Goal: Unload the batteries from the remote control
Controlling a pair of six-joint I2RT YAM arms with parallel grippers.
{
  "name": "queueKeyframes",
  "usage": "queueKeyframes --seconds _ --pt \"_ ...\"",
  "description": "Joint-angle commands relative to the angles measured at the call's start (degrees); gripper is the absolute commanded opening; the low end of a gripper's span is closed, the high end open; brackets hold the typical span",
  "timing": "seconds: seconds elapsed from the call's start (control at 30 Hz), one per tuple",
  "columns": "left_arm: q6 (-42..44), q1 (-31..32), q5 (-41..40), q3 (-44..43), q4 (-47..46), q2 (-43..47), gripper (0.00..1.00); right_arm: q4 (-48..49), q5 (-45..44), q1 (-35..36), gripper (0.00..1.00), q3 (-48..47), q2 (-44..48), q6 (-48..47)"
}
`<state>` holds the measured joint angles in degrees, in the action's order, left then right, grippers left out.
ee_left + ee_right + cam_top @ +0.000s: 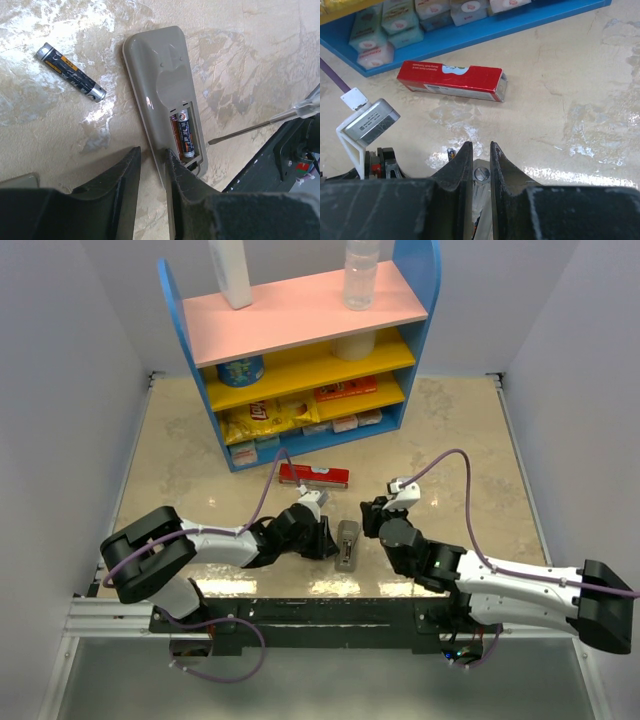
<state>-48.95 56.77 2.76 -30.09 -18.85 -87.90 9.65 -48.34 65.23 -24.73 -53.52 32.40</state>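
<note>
The remote control (162,75) lies on its face on the marble table, battery bay open at its near end; it also shows in the top view (347,545). Two batteries (183,134) sit in the bay. One loose battery (71,73) lies on the table to its left. My left gripper (152,151) is slightly open at the remote's near left edge, its right finger (185,185) over the remote's end. My right gripper (480,145) is shut on a clear-handled screwdriver (481,174), whose tip (212,142) lies just right of the bay.
A flat red box (313,476) lies behind the remote, also in the right wrist view (452,80). A blue shelf unit (300,350) with packets stands at the back. A grey flat piece (20,179) lies by my left finger.
</note>
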Motion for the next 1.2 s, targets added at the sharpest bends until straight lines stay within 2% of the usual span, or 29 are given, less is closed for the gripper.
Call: queueKeyframes --seconds 0.0,0.47,0.77,1.17 --pt "-0.6 1.6 1.8 1.0 0.4 0.2 0.31 1.4 -0.6 0.2 0.00 -0.1 -1.1 0.0" --pt "-1.1 2.1 1.8 1.3 -0.5 -0.5 0.31 7.7 -2.5 0.2 0.00 2.1 -6.1 0.5" --pt "-1.1 2.1 1.5 1.4 -0.6 -0.4 0.31 3.7 -1.8 0.2 0.00 -0.8 -3.1 0.4" --pt "-1.1 2.1 1.5 1.5 -0.5 -0.3 0.31 5.6 -2.4 0.2 0.00 -1.3 -4.8 -0.7"
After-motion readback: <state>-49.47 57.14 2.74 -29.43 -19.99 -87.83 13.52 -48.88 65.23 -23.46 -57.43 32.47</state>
